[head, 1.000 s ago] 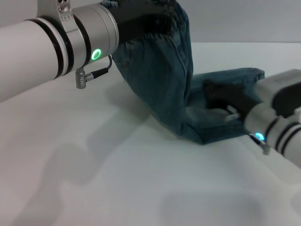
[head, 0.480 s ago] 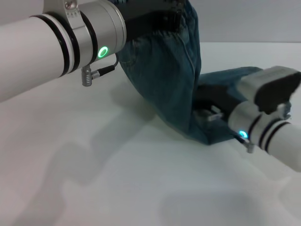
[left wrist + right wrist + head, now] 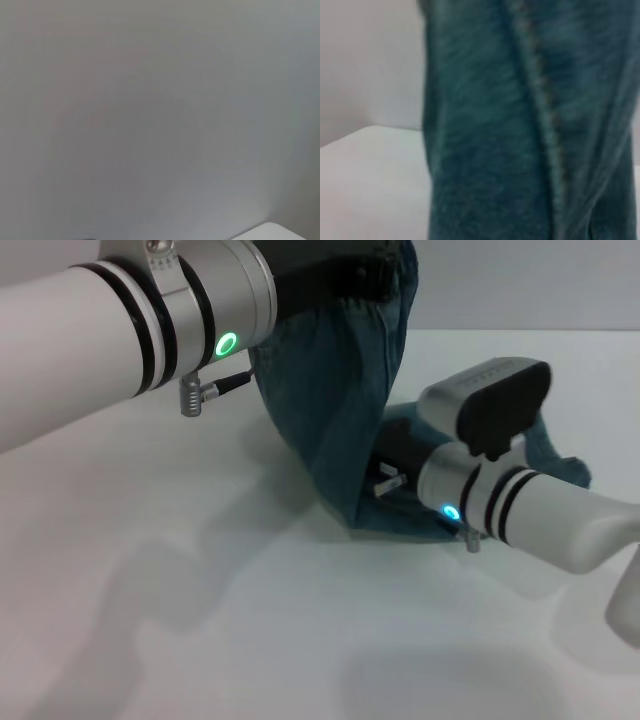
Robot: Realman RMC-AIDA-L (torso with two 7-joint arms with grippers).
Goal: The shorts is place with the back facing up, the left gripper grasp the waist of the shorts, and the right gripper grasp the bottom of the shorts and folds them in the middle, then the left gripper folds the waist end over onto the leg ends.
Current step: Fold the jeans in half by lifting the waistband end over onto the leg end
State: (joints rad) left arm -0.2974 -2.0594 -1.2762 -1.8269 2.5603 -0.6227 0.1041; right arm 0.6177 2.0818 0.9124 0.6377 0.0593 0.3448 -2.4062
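In the head view the left gripper [image 3: 335,278] is up high near the top edge, and its black fingers are pinched on the waist [image 3: 385,270] of the shorts [image 3: 335,410]. The blue denim hangs down from there like a curtain to the white table [image 3: 200,620]. The bottom of the shorts [image 3: 400,523] lies on the table, low on the robot's right side. The right gripper [image 3: 392,465] is pushed against that low denim, but I cannot tell if its fingers are open or gripping.

The right wrist view shows what the head view does not: the denim up close, with a stitched seam running down it, and a corner of the table beside it. The left wrist view shows only a plain grey wall and a small white bit of table, no shorts at all.

Half a second ago the right arm was farther out to the right. Now it has swung in toward the middle, and the low cloth has bunched closer under the hanging part. The left arm has moved a little higher
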